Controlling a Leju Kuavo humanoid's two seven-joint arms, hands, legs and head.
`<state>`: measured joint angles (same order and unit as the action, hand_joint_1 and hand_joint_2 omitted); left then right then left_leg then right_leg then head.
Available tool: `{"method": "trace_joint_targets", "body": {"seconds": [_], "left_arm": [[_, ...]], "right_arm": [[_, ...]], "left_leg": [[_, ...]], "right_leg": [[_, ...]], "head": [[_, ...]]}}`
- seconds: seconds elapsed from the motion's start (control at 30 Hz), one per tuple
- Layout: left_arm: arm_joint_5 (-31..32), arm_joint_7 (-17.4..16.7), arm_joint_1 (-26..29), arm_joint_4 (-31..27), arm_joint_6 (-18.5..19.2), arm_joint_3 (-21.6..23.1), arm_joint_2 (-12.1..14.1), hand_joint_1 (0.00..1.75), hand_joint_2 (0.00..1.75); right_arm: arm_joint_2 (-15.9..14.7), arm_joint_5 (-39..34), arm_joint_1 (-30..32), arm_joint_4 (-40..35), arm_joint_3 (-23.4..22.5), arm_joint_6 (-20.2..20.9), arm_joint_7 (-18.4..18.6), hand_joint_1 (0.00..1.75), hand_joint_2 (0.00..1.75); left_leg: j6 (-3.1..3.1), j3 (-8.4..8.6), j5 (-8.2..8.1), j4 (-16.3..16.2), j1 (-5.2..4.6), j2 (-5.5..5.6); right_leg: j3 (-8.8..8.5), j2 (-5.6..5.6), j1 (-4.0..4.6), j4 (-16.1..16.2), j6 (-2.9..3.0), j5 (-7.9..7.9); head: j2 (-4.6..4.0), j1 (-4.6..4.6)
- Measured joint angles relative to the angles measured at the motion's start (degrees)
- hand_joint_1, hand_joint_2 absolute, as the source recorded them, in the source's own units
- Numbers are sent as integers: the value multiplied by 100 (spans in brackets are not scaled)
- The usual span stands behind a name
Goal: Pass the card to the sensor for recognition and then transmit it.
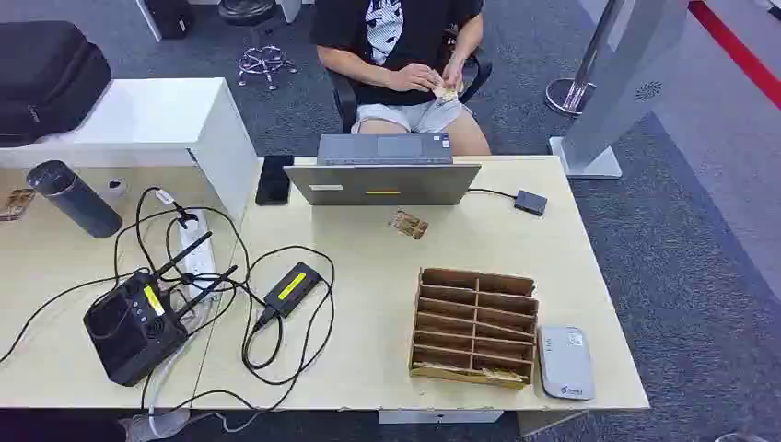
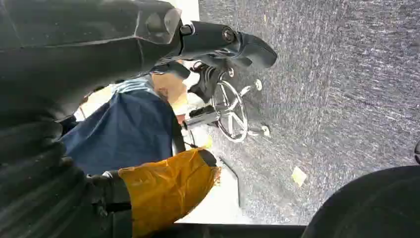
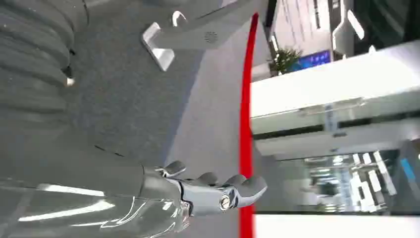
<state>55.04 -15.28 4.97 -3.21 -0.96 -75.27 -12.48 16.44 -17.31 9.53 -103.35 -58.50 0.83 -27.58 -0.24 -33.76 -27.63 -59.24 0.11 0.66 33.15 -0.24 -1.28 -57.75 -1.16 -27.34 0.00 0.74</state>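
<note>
On the pale worktop, a grey laptop stands behind the slotted cardboard organizer, a patterned card lies flat between them, the grey sensor sits just beside the organizer, and the right hand hangs empty, fingers loosely extended; the left hand's state I cannot tell.

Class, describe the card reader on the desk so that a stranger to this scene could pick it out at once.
Start at the pale wooden desk and find the brown slotted cardboard organiser near its front right corner. Just right of it, by the desk's front edge, lies the flat grey rounded-rectangle card sensor. Unlike the black cabled devices on the desk's left side, it is light grey and shows no cable.
</note>
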Motion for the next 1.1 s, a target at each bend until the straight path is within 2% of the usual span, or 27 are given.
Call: {"method": "trace_joint_targets", "body": {"seconds": [0.17, 0.37, 0.6, 1.1], "left_arm": [[-4, 15, 4, 0, 35, -44, -13, 0, 175], [-18, 618, 86, 0, 76, -74, -48, 0, 175], [-20, 651, 97, 0, 136, -74, -48, 0, 175], [-85, 651, 116, 0, 249, -74, -44, 0, 175]], "right_arm": [[70, 370, 357, -784, 510, -287, -324, 0, 175], [120, 1000, 750, -1566, 1243, -595, -591, 0, 175], [81, 1896, 1102, -2069, 2165, -1247, -752, 0, 175], [-588, 3800, 1909, -2558, 4285, -2728, -1006, 0, 175]], "left_leg": [[0, 0, 0, 0, 0, 0], [0, 0, 0, 0, 1, 0], [0, 0, 0, 0, 1, 0], [0, 0, 0, 0, 1, 0]], "right_leg": [[0, 1, 0, 0, 0, 0], [0, 2, 0, 0, 0, 0], [-1, 1, 0, 0, 0, 0], [-1, 1, 0, 0, 0, -1]], "head": [[0, -4], [0, -2], [0, -2], [0, -2]]}}
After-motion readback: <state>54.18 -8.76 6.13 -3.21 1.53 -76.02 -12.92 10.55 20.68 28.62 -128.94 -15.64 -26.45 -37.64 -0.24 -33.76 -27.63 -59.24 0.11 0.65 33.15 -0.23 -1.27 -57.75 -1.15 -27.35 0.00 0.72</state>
